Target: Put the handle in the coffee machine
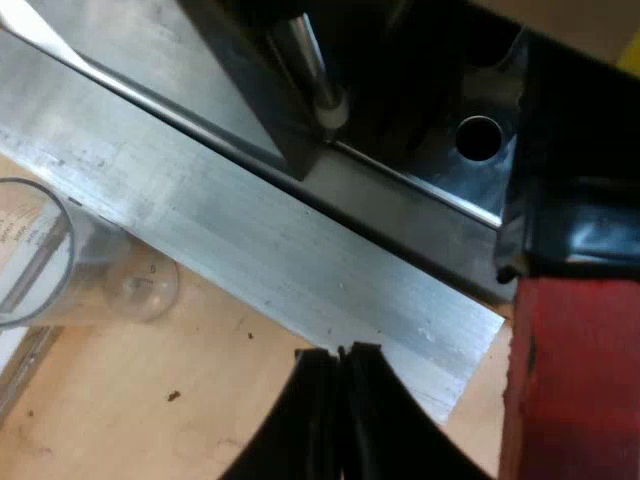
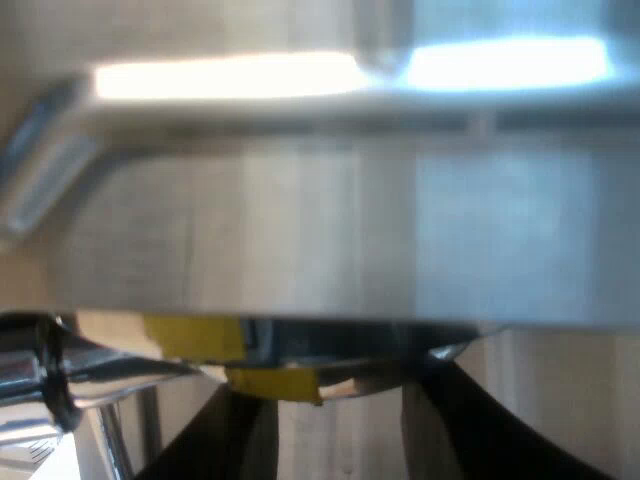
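— Pointing which way, the handle [image 1: 565, 230]?
— Red end [image 1: 572, 390] away from the espresso machine [image 1: 300, 250], dark part at its front; its long axis runs outward.
— Jaws?
— Left gripper [image 1: 340, 362] pinched together on nothing, over the table [image 1: 180, 420] near the measuring glass [image 1: 45, 250]. Right gripper [image 2: 335, 388] spread apart at the machine's panel.

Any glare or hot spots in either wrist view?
Left wrist view: soft sheen on the espresso machine's brushed metal, small highlight on its glossy black trim. Right wrist view: blown-out white band along the metal panel.
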Motion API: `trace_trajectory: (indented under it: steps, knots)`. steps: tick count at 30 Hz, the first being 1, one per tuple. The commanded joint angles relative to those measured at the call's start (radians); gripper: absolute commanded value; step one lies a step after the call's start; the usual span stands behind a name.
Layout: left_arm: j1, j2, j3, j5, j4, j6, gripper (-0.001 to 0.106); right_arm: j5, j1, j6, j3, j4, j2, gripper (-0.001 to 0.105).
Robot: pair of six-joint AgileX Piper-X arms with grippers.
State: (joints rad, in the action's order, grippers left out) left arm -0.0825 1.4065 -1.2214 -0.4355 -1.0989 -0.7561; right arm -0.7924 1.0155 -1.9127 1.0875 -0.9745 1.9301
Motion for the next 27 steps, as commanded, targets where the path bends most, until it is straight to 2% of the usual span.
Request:
trace_trajectory:
  steps: [1,5,9,10,13,16,22,23,27]
  knots:
    - [0.004,0.007,-0.006,0.017,-0.038,0.006,0.001,-0.015,-0.011,-0.006,0.031,-0.142,-0.045,0.032]
    - [0.007,0.003,-0.006,0.012,-0.09,0.006,0.001,-0.013,-0.011,-0.006,0.031,-0.142,-0.045,0.032]
    - [0.006,0.003,-0.006,-0.052,-0.13,0.004,0.001,-0.013,-0.011,-0.006,0.031,-0.142,-0.045,0.032]
    - [0.009,0.003,-0.006,-0.078,-0.148,-0.003,0.001,-0.011,-0.011,-0.015,0.031,-0.142,-0.045,0.032]
    - [0.018,0.003,-0.006,-0.093,-0.184,-0.01,0.001,-0.011,-0.011,-0.067,0.031,-0.142,-0.045,0.032]
    - [0.018,0.003,-0.006,-0.139,-0.201,-0.03,0.001,-0.011,-0.011,-0.11,0.031,-0.145,-0.045,0.032]
    - [0.028,0.003,-0.006,-0.163,-0.247,-0.033,0.001,-0.011,-0.011,-0.112,0.031,-0.15,-0.045,0.032]
    - [0.035,0.003,-0.004,-0.181,-0.255,-0.059,0.001,-0.011,-0.011,-0.112,0.031,-0.15,-0.045,0.032]
    - [0.068,0.003,0.016,-0.212,-0.256,-0.087,0.001,-0.007,-0.011,-0.112,0.031,-0.15,-0.045,0.032]
